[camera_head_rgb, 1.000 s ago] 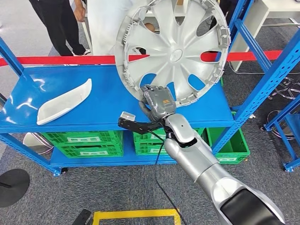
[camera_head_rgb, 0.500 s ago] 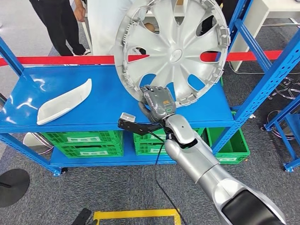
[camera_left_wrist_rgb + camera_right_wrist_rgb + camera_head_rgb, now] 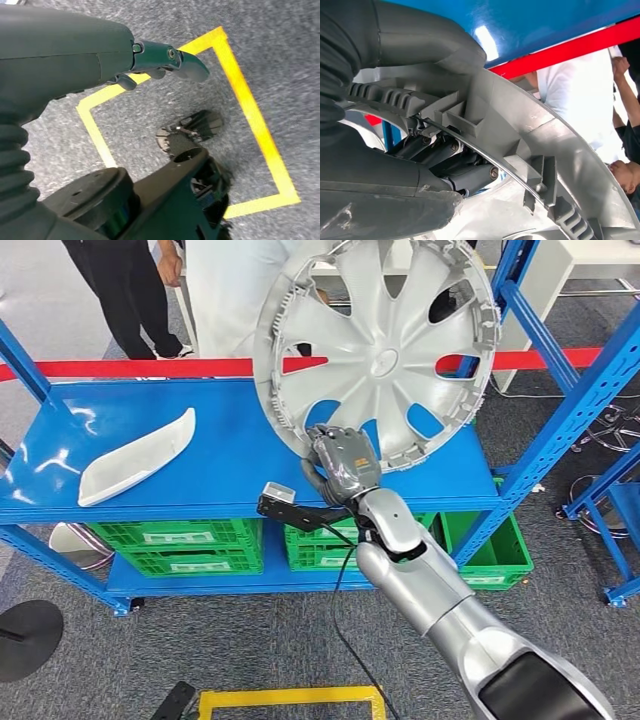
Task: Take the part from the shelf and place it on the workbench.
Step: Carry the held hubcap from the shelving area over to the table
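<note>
A large silver wheel cover with several spokes is held upright above the blue shelf, its inner side facing me. My right hand grips its lower rim; in the right wrist view the grey ribbed rim runs between the thumb and the dark fingers. My left hand hangs over the grey floor with its fingers stretched out and nothing in them.
A white curved trim piece lies on the shelf's left part. Green crates sit on the lower level. Blue uprights stand at the right. People stand behind a red tape. Yellow floor marking lies below.
My right hand has carried the wheel cover slightly to the right.
</note>
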Controlling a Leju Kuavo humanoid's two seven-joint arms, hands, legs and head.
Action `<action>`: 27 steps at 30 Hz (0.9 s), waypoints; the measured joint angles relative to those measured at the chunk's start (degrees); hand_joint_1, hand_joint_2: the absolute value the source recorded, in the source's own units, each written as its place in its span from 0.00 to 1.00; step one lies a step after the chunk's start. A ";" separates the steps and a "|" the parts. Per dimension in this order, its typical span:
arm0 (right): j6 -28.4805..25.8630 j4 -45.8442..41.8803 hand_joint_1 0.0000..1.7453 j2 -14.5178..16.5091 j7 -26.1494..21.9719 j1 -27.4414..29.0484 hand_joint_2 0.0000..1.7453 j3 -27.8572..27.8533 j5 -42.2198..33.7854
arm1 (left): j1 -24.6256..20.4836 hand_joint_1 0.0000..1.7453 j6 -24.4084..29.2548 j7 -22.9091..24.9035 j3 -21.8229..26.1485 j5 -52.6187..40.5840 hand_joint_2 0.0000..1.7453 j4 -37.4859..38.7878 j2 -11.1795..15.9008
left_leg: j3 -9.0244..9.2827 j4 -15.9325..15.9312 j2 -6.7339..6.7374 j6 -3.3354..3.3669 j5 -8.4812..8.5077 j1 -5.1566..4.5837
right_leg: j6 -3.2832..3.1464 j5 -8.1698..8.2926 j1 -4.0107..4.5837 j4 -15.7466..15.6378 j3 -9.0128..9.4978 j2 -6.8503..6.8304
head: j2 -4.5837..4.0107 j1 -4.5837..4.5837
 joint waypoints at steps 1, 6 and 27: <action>0.06 -0.27 0.91 -0.11 -0.28 0.23 1.00 -0.04 -0.71 | -0.01 0.00 -0.03 -0.48 0.01 0.22 1.00 0.01 -0.03 | 0.00 0.00 0.00 0.00 0.00 0.00 | 0.00 0.00 0.00 0.00 0.00 0.00 | 0.00 0.00; 0.69 -2.05 0.91 -0.70 -0.96 1.48 1.00 -0.37 -3.02 | -0.20 0.00 0.86 -1.44 0.05 0.79 1.00 -0.02 -0.13 | 0.00 0.00 0.00 0.00 0.00 0.00 | 0.00 0.00 0.00 0.00 0.00 0.01 | 0.00 -0.01; 14.82 -6.57 0.91 -3.61 -1.61 2.33 1.00 -0.97 -9.04 | -0.37 0.00 -1.38 -6.78 -0.58 -0.56 1.00 -0.08 -0.62 | -0.01 0.00 0.00 0.00 0.00 -0.01 | 0.01 0.01 0.00 0.00 0.04 0.01 | 0.00 0.00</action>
